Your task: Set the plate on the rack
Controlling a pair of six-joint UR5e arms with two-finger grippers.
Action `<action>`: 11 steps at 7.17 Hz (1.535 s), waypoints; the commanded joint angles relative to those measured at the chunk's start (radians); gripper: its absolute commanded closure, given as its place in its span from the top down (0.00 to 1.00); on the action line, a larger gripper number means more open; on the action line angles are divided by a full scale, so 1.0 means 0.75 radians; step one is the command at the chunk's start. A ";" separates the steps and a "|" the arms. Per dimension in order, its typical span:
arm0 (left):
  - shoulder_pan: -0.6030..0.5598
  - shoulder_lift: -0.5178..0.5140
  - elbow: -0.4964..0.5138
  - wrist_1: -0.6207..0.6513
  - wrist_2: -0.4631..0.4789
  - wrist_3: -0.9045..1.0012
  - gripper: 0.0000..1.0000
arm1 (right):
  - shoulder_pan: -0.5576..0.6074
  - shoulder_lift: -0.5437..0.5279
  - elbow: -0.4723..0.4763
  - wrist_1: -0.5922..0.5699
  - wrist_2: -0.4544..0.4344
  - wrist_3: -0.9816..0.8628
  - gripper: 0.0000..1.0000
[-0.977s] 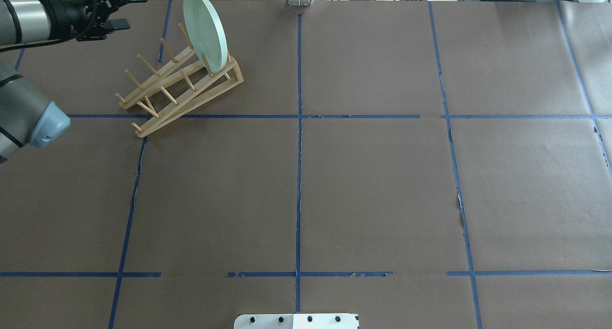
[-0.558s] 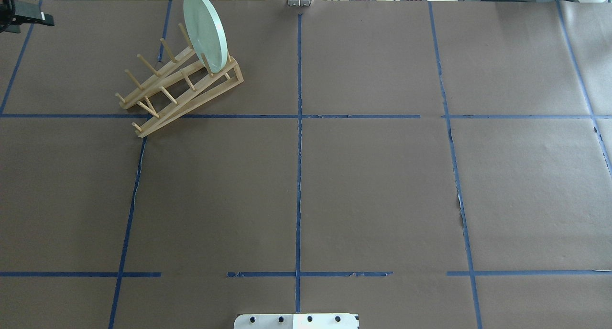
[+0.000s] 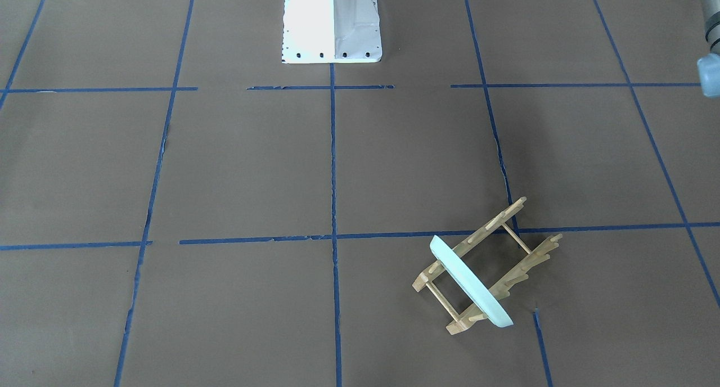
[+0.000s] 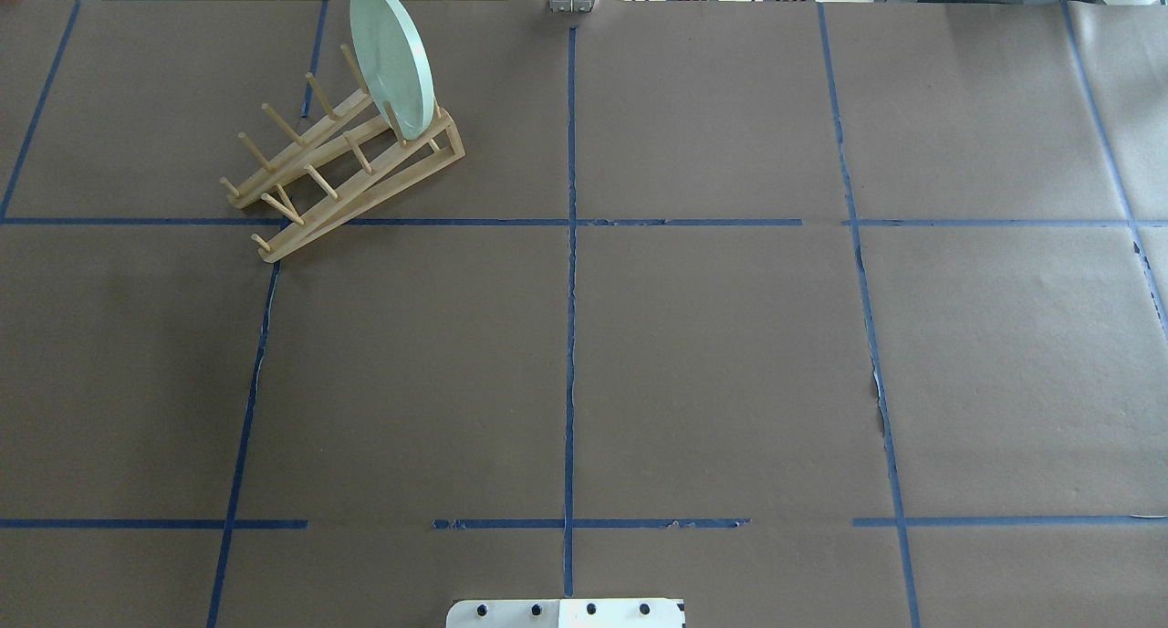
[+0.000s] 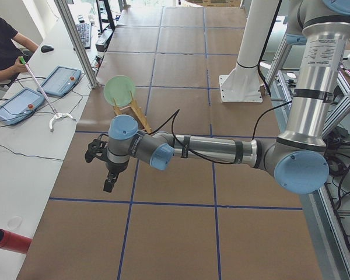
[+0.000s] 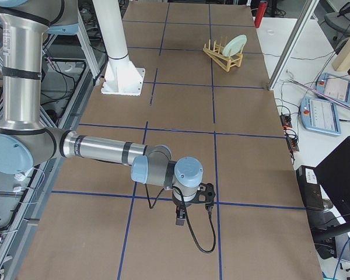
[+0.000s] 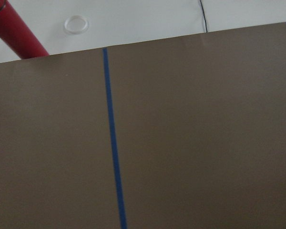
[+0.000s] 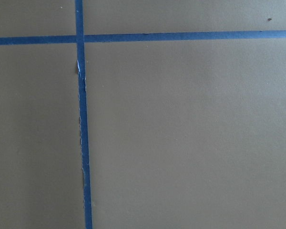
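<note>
The pale mint-green plate (image 4: 391, 60) stands on edge between the pegs at the far end of the light-wood rack (image 4: 338, 167), at the table's far left. Both also show in the front view, the plate (image 3: 469, 283) and the rack (image 3: 509, 246), and in the left view (image 5: 119, 90). No gripper touches them. My left gripper (image 5: 108, 175) hangs over the table well away from the rack, seen only in the left view. My right gripper (image 6: 192, 207) is near the table's right end, seen only in the right view. Both are open.
The robot's white base (image 3: 332, 27) stands at the near middle edge. A red cylinder (image 5: 9, 240) lies beyond the table's far edge, at the left. An operator (image 5: 3, 46) with tablets sits at the far side. My left arm's elbow (image 3: 710, 66) shows at the front view's edge.
My left arm and gripper have drawn back leftward, out of the overhead view. The plate and rack have not moved.
</note>
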State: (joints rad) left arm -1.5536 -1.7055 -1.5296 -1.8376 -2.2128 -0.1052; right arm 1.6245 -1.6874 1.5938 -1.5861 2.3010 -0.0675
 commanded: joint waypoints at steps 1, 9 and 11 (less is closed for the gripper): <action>-0.074 0.018 -0.173 0.324 -0.172 0.132 1.00 | 0.000 0.000 0.000 0.000 0.000 0.000 1.00; -0.072 0.157 -0.198 0.423 -0.183 0.122 1.00 | 0.000 0.000 0.000 0.000 0.000 0.000 1.00; -0.070 0.157 -0.176 0.429 -0.181 0.122 1.00 | 0.000 -0.002 0.000 0.000 0.000 0.000 1.00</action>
State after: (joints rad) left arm -1.6069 -1.5887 -1.6693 -1.5199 -2.3483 -0.0138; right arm 1.6245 -1.6877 1.5938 -1.5861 2.3010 -0.0675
